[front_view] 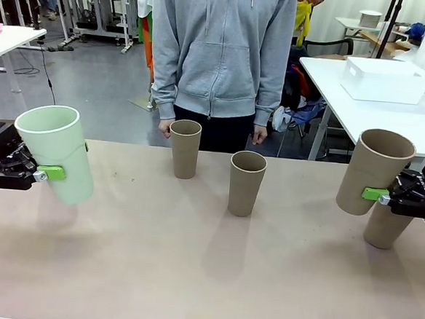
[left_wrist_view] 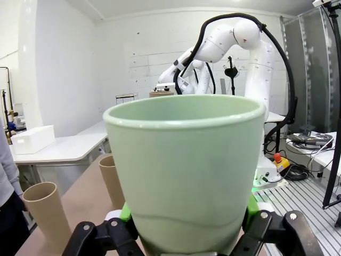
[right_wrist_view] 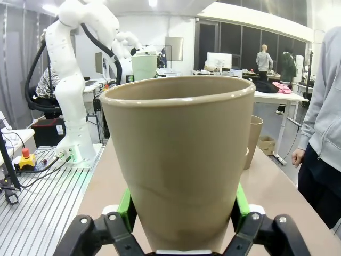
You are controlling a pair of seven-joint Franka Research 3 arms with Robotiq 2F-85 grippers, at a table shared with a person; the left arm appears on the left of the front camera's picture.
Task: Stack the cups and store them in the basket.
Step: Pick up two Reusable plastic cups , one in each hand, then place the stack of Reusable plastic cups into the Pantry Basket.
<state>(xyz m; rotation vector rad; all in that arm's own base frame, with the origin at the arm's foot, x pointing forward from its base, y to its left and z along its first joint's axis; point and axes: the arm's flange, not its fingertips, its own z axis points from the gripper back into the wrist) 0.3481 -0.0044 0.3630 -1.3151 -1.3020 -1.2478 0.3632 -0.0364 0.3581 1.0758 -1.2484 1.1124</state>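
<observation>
So, the left gripper [front_view: 49, 170] is clamped onto the lower half of the mint-green cup [front_view: 54, 152], with a green pad pressed to each side, as seen up close in the left wrist view too (gripper [left_wrist_view: 187, 224], cup [left_wrist_view: 186, 160]). That cup is held up off the table [front_view: 190, 275] at its left edge, mouth up and tipped a bit outward. Same deal on the other side: the right gripper [front_view: 382, 195] is closed around a tan cup [front_view: 372, 171], again gripped low on the body (gripper [right_wrist_view: 184, 221], cup [right_wrist_view: 178, 154]), lifted and leaned outward at the right edge. Just behind and below it, a second tan cup [front_view: 384, 228] is stood on the table, its top hidden by the held one. Further in, two middle cups are left upright and apart from each other, one nearer [front_view: 246, 182] and one farther back [front_view: 184, 149], well away from both grippers. A person in a grey hoodie [front_view: 220, 50] is stood at the far edge. The basket [front_view: 386, 80] is parked on a separate white side table [front_view: 419, 119] beyond the right side, nowhere near any cup.
</observation>
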